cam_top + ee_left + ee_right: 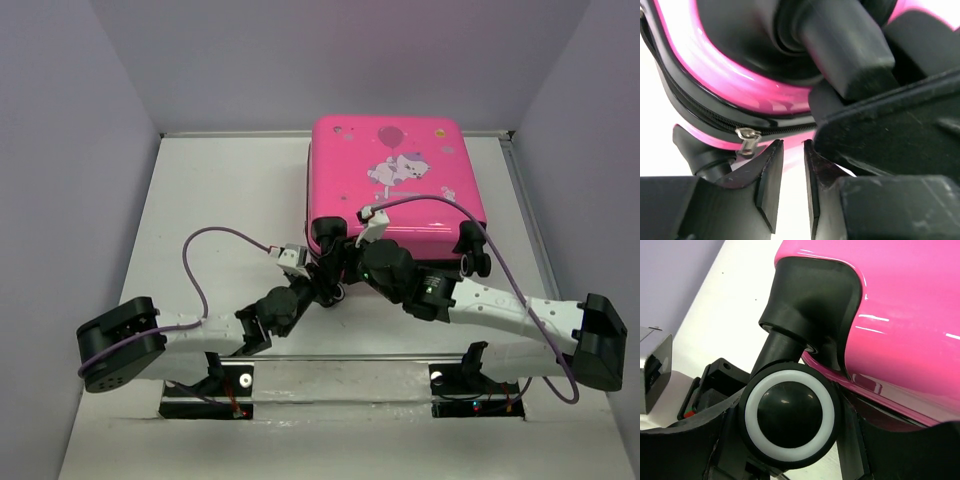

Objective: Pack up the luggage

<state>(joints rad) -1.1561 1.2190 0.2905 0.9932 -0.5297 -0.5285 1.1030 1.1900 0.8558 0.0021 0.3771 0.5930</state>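
Observation:
The hot-pink luggage (400, 180) lies flat and zipped shut at the back right of the table, cartoon stickers up. Both grippers are at its near left corner. My right gripper (345, 262) has its fingers on both sides of the corner's black, white-ringed wheel (790, 412), and it also shows in the right wrist view (790, 432). My left gripper (792, 150) is just below the zipper line, its fingers a narrow gap apart with nothing between them. The metal zipper pull (747, 139) hangs just left of its left fingertip. The pink shell shows there too (740, 85).
The other near corner's wheels (473, 262) stick out at the luggage's right. The right gripper's black body (890, 125) crowds the left gripper's right side. Grey walls enclose the white table (220, 200) on three sides.

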